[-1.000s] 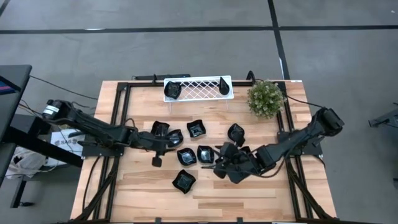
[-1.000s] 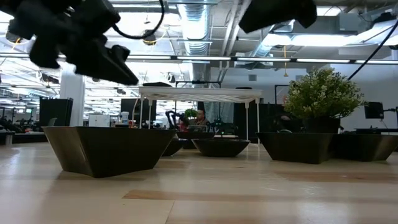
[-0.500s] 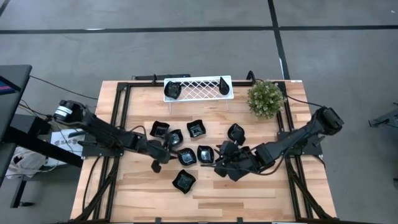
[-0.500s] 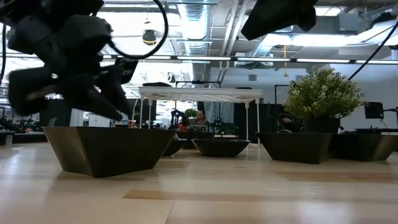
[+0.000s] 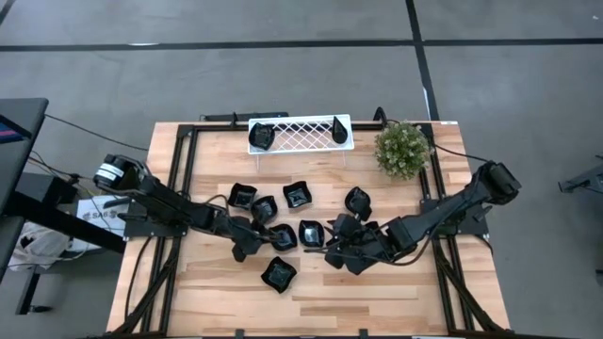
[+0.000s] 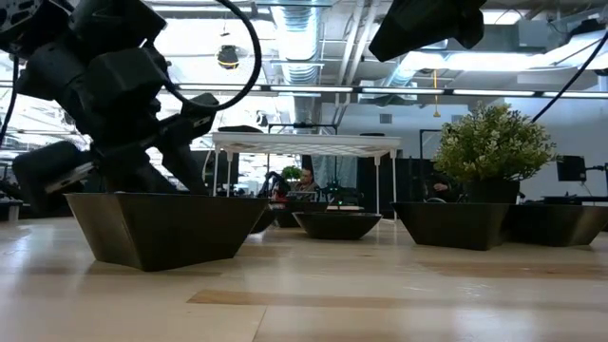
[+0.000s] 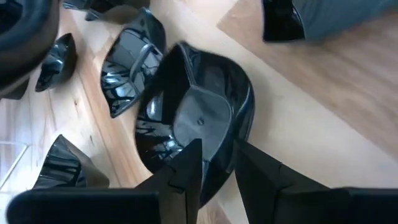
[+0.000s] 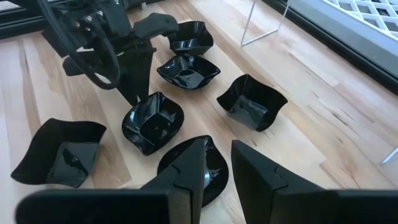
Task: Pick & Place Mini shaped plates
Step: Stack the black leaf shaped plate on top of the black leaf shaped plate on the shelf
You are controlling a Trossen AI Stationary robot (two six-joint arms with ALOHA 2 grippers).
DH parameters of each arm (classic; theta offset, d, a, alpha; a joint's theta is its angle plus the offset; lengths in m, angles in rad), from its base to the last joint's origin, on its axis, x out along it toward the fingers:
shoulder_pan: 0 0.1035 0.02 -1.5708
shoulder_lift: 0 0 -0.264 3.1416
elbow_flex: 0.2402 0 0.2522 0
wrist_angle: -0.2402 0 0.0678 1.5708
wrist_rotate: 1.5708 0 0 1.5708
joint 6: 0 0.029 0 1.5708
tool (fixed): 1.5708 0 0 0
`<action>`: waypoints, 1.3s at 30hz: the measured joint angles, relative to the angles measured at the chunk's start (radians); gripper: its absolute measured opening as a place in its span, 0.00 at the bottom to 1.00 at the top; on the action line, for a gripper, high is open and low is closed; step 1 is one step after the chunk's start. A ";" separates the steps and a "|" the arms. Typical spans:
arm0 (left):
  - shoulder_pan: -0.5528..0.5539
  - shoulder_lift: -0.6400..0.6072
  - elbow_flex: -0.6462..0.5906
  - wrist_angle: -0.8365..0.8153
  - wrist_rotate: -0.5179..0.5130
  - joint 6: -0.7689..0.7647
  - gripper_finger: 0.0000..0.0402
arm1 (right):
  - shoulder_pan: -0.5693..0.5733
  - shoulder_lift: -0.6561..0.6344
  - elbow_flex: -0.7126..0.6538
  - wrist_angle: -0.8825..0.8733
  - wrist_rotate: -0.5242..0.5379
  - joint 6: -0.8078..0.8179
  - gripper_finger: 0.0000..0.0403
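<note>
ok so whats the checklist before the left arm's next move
1. left pincer astride the squarish plate rim: ok
2. Its jaws closed on that rim: not ok, gaps show
3. neighbour plate clear of the target: not ok, pressed close
4. Free room on the white tray: ok, a plate at each end only
5. right pincer out of the way: ok, apart
6. Right pincer holding anything: no
</note>
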 joint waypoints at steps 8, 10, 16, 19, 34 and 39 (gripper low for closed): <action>0.000 0.005 0.000 0.001 0.038 0.027 0.23 | 0.000 0.000 0.000 0.000 0.000 0.017 0.18; 0.000 0.005 0.000 0.001 0.038 0.027 0.23 | 0.000 0.000 0.000 0.000 0.000 0.021 0.18; -0.001 0.005 0.000 0.001 0.038 0.027 0.23 | 0.000 0.000 0.000 0.001 0.000 0.027 0.18; -0.002 0.005 0.000 0.003 0.039 0.027 0.23 | 0.000 0.000 0.000 0.004 -0.001 0.027 0.18; -0.008 -0.046 0.000 0.009 -0.047 0.027 0.23 | 0.000 0.000 0.000 0.005 -0.002 0.027 0.18; -0.027 -0.134 0.000 -0.001 -0.026 0.109 0.23 | 0.000 0.000 0.000 0.004 -0.002 0.027 0.18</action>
